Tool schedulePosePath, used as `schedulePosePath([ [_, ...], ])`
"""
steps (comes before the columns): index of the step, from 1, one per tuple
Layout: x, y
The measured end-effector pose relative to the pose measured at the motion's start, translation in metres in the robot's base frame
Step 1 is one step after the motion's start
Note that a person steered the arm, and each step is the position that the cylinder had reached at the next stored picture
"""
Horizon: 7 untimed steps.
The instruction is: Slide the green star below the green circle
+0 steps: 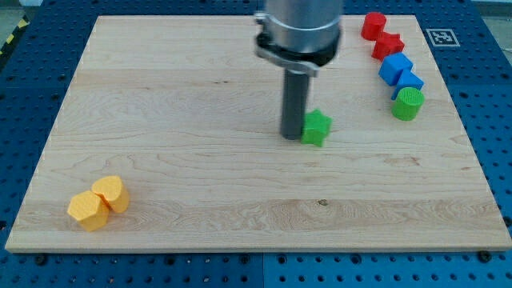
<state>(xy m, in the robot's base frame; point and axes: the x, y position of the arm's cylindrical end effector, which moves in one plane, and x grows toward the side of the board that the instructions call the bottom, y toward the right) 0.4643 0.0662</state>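
Note:
The green star [317, 127] lies near the middle of the wooden board, a little right of centre. The green circle [408, 104] sits near the view's right edge, up and to the right of the star. My tip [291, 135] stands on the board right against the star's left side. The rod rises from there to the arm at the view's top.
A red circle [373, 26] and a red star [388, 44] sit at the top right. Two blue blocks [395, 68] [410, 82] lie between them and the green circle. Two yellow blocks [110, 194] [86, 210] lie at the bottom left. The board's right edge [460, 120] is near the green circle.

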Motion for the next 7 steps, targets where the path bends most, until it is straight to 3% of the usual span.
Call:
schedulePosePath([
  [2, 0.001, 0.106],
  [3, 0.025, 0.113],
  [5, 0.031, 0.112],
  [7, -0.006, 0.099],
])
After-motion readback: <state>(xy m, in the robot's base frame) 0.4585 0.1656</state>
